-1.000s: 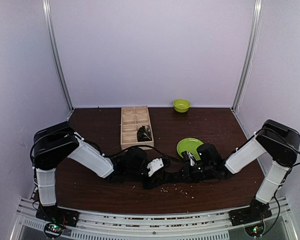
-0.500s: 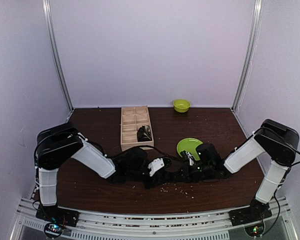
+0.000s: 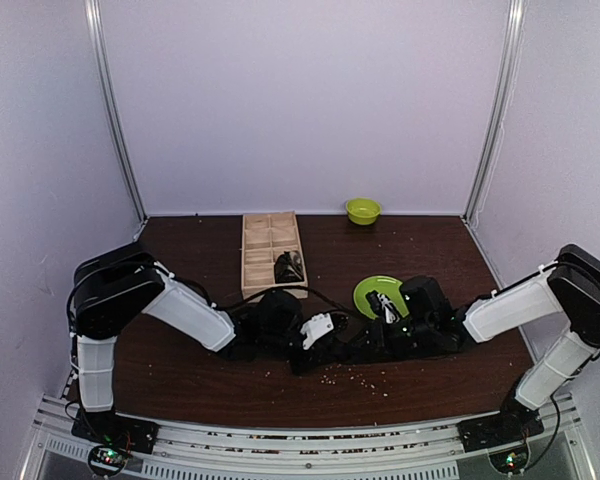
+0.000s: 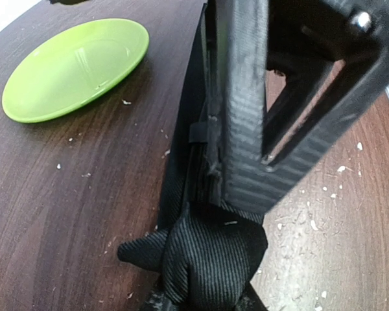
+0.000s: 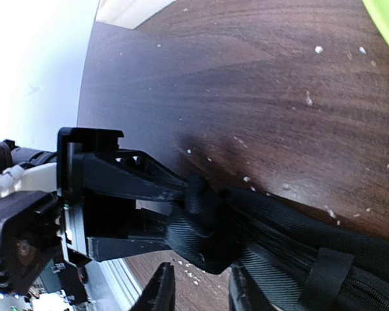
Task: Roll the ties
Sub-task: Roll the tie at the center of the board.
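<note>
The right arm's elbow has swung outward, and the right gripper (image 5: 201,293) has let go. I see its jaws standing apart just beside the tie (image 4: 211,256). That ribbed black fabric lies on the dark woodgrain table (image 4: 58,194) near the glossy green plate (image 4: 74,68). The left gripper (image 5: 178,217) pinches its bunched, rounded end.

Black tie (image 4: 211,259) with fine ribbed weave; lime-green plate (image 4: 78,65), glossy and plain; matching lime-green bowl (image 3: 362,210); dark brown table (image 3: 180,375) with wood grain and pale specks; light tan wooden box (image 3: 247,255); white arms (image 3: 185,315) with black joints; pale lilac walls (image 3: 310,100)
</note>
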`<state>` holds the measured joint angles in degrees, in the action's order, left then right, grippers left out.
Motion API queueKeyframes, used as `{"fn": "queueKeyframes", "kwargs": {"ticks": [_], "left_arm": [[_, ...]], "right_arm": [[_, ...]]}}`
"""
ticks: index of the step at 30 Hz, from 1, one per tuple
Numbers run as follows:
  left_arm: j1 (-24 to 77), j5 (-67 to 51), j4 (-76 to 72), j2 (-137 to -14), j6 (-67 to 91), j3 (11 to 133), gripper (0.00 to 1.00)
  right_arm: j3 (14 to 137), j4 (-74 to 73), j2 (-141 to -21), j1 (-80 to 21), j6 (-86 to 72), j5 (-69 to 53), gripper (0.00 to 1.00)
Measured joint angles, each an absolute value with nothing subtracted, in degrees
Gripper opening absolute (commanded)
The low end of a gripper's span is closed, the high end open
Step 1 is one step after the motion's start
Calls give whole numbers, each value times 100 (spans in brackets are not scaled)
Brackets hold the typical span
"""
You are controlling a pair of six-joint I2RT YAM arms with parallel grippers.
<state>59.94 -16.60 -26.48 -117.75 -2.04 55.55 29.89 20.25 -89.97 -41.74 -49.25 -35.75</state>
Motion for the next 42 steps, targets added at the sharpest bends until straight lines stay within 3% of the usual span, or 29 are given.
{"fn": "queueKeyframes", "kwargs": {"ticks": [8, 14, 16, 21, 27, 30, 37, 42], "left_arm": [[5994, -1649, -2394, -11764, -204, 5675, 27], [5988, -1636, -2351, -11751, -226, 5680, 30], [5964, -1614, -2281, -11714, -255, 5677, 37], [5957, -1616, -2265, -11568, -390, 5492, 65], [5916, -1675, -2919, -11192, -491, 4630, 80], [5826, -1695, -3422, -11078, -534, 4204, 97], [5732, -1951, -3503, -11227, -956, 4440, 98], [5732, -2241, -3417, -11535, -1210, 4932, 91]], "right_arm": [[3070, 2248, -9312, -4193, -5081, -3614, 32], [3258, 2438, -9725, -4204, -5105, -3664, 7], [3315, 2451, -9776, -4209, -5081, -3708, 0], [3367, 2449, -9867, -4213, -4923, -3752, 0], [3389, 2499, -9970, -4206, -4694, -3865, 0], [3457, 2510, -10049, -4211, -4567, -3946, 0], [3662, 2390, -10208, -4211, -4305, -4141, 0], [3719, 2311, -10228, -4211, -4244, -4185, 0]]}}
